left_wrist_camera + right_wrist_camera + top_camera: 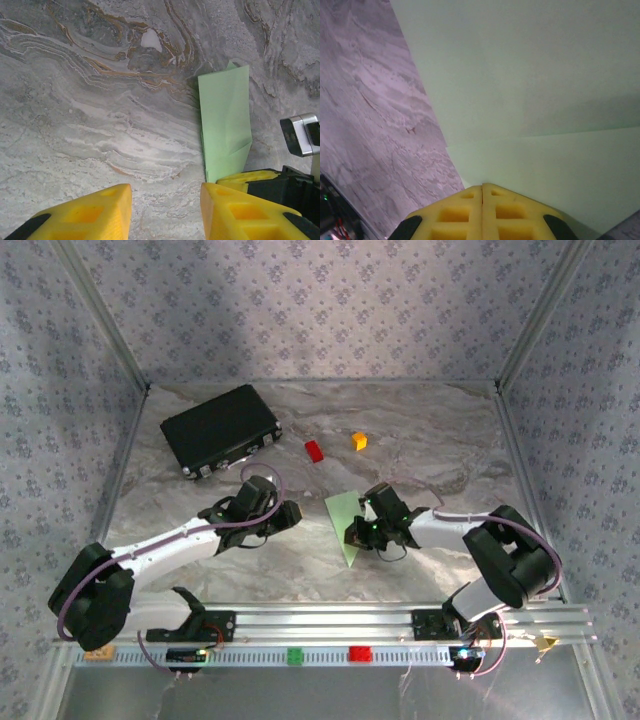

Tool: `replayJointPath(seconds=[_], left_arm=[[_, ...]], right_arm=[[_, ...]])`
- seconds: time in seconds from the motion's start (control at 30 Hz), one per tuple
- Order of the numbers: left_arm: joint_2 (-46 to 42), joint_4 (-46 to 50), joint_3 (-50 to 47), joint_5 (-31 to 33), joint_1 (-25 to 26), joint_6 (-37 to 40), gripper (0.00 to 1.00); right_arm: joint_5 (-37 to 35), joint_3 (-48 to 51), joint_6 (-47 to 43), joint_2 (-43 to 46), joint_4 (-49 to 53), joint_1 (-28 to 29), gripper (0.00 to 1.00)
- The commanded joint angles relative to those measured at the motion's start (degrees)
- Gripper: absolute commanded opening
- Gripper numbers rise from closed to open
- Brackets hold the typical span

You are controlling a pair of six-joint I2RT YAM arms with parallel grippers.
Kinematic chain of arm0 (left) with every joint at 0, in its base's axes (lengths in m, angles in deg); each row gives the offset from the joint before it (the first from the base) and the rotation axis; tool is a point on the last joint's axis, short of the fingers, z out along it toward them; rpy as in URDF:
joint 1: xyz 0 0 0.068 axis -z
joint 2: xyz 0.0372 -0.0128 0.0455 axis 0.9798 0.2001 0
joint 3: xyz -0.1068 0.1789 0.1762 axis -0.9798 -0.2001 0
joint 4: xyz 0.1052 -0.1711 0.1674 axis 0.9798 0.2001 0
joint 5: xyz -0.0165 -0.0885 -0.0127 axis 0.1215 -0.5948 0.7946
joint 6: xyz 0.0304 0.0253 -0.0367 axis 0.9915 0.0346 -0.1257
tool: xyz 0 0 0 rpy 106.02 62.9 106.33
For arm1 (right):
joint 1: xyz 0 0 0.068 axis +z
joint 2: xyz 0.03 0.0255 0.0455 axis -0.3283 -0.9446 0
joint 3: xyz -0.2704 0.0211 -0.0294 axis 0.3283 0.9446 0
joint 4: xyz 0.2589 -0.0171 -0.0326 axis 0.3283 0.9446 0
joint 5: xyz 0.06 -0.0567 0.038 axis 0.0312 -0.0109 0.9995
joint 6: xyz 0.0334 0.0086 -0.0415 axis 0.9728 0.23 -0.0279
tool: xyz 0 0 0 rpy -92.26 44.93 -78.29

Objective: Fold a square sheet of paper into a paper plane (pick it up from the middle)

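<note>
The light green square sheet of paper [345,523] lies on the marble table between the arms, folded narrow with a slanted end, a paper plane in rough form. In the left wrist view the paper [225,125] shows a diagonal crease and folded layers. My right gripper [358,533] is shut, its yellow fingertips pressed together on the paper's [545,100] near edge [482,187]. My left gripper [290,512] stands open just left of the paper, with bare table between its fingers [165,200]. The right gripper's fingers [247,176] also show on the paper beside it.
A black case [220,428] lies at the back left. A red block [314,450] and an orange block [359,440] sit behind the paper. A green block [295,656] and a red block [359,654] rest on the front rail. Patterned walls close in three sides.
</note>
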Motion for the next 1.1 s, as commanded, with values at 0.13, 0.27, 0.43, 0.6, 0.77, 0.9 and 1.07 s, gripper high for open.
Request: replayJointPath(seconds=[0.13,0.27,0.43,0.6,0.77,0.9,1.07], left_arm=[[0.28,-0.97,1.32,-0.27,0.19,-0.29,0.37],[0.54,-1.10,1.32,-0.58,0.17,-0.39,0.35],[1.91,-4.16,1.08,-2.71,0.20,-0.64,0.30],[6.25,-8.19,2.71,-7.42,0.52,-0.60,0.22],[13.75,-9.60,7.94,-11.46,2.09,0.63,0.15],[20.25,-10.11,13.03,-13.86,3.62,1.12,0.12],[27.02,-10.20,18.47,-14.97,4.66,0.51,0.09]], right_arm=[[-9.46,11.07,31.10,-0.98,-19.33,4.23,0.07],[-12.71,10.40,32.84,3.20,-21.72,7.83,0.09],[-16.77,6.07,23.35,13.94,-7.44,7.71,0.14],[-20.92,6.97,14.74,24.80,6.07,3.35,0.18],[-13.76,11.86,11.14,31.19,8.22,-4.93,0.20],[-9.20,13.54,9.13,32.62,8.14,-8.09,0.20],[-7.21,13.58,7.72,31.03,8.19,-8.82,0.19]])
